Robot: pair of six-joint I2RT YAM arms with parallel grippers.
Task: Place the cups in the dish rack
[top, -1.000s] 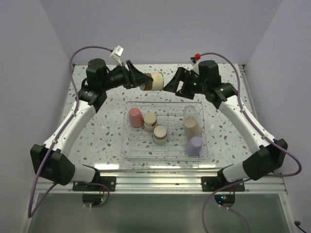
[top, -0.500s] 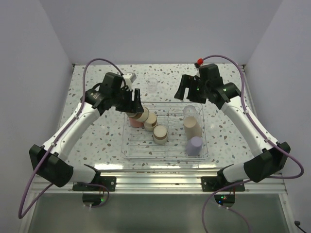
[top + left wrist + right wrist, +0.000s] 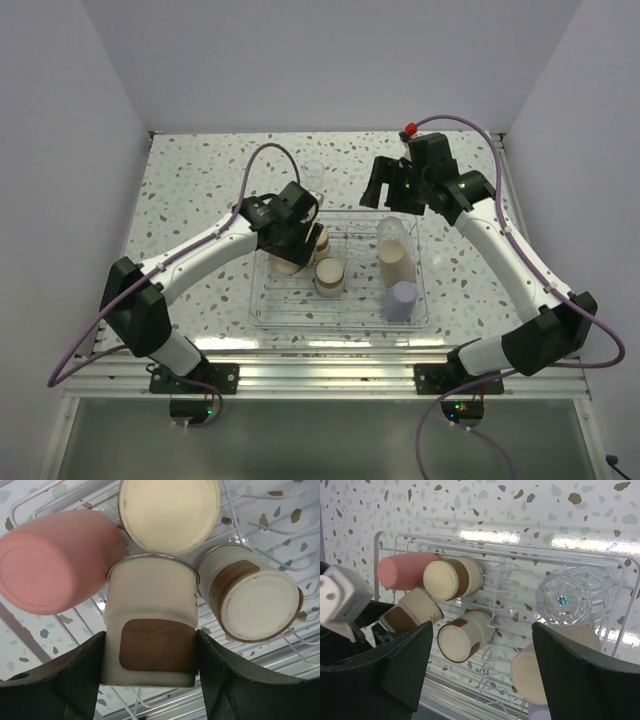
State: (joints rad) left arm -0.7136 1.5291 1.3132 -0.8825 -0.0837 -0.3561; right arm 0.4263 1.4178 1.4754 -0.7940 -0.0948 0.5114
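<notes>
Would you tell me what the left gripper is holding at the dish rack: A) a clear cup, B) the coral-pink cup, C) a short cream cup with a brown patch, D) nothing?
C: the left wrist view shows the left gripper closed on both sides of the short cream cup, over the dish rack.

Speckled white tabletop (image 3: 190, 180) between pale walls (image 3: 60, 120); metal rail (image 3: 320, 375) along its near edge.

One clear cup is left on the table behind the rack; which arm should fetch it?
Right, probably, for the clear cup. The right gripper hangs open and empty by the rack, while the left gripper is shut on a short cream cup inside it.
</notes>
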